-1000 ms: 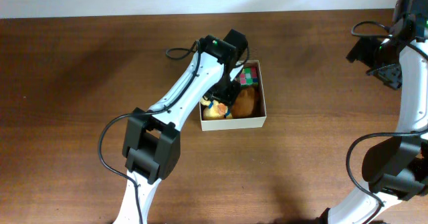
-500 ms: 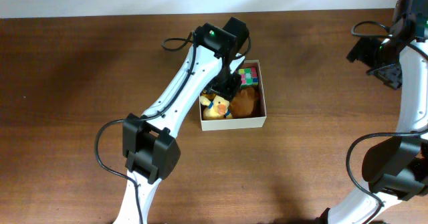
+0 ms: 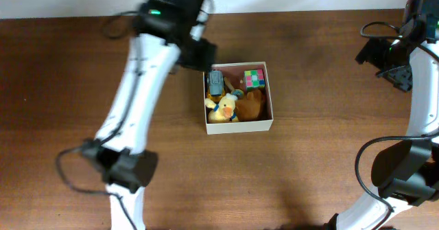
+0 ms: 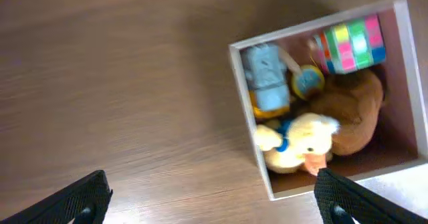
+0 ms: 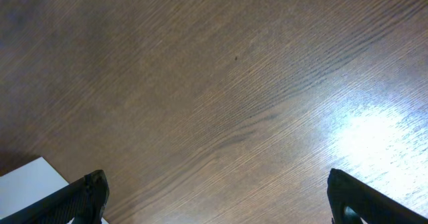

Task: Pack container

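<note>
1. Table (image 3: 62, 134) – dark brown wood grain, fills all views; a pale strip runs along its far edge in the overhead view.

2. Left arm (image 3: 134, 93) – white links with black joints, reaching from the near edge up toward the far side; its upper part is blurred. The left gripper (image 4: 214, 200) hangs over bare wood just left of the box's far-left corner. Jaws spread wide, nothing between them; the two dark fingertips sit at opposite lower corners of the left wrist view.

3. Right arm (image 3: 422, 113) – same build, along the right edge of the table. The right gripper (image 5: 217, 197) is over bare wood, well apart from the box. Jaws spread wide and empty.

4. Container (image 3: 240, 126) – square, shallow, lidless, off-white walls, reddish-brown inside. It stands on the table near the middle, slightly toward the far side, between the two arms and touched by neither gripper.

5. Brown plush toy (image 3: 254, 105) – inside the container, near-right part.

6. Yellow plush duck (image 3: 221, 110) – orange bill, blue at the neck; near-left part, against the brown plush.

7. Colour cube (image 3: 254, 77) – pink, green and yellow squares; far-right corner.

8. Grey-blue toy (image 3: 215, 84) – far-left corner, lying along the left wall; its kind cannot be told.

9. Small round piece (image 4: 307, 82) – yellow rim, blue centre, between the grey-blue toy and the cube.
</note>
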{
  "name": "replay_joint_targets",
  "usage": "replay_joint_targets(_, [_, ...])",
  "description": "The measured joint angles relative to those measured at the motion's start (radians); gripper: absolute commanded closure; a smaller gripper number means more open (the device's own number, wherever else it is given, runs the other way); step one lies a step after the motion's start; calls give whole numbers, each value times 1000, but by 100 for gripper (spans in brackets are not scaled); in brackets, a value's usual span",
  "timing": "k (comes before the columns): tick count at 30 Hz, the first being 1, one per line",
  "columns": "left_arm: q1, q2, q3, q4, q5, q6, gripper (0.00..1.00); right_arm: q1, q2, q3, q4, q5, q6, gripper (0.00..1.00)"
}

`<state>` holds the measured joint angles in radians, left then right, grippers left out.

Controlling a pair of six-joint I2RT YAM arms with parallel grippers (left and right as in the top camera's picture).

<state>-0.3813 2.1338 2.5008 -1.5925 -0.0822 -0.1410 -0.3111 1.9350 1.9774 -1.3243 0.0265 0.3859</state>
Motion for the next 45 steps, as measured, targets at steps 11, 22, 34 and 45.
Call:
replay_joint_targets(11, [67,-124,20,-93,-60,-9,1,0,0,0,0,0,0,1])
replay_joint_targets(22, [204,-259,14,-93,-53,7,1,0,0,0,0,0,0,1])
replay_joint_targets(34, [296,-620,-96,65,-53,69,1,0,0,0,0,0,0,2])
replay_joint_targets(45, [335,-1164,-1209,1184,46,73,1,0,0,0,0,0,0,1])
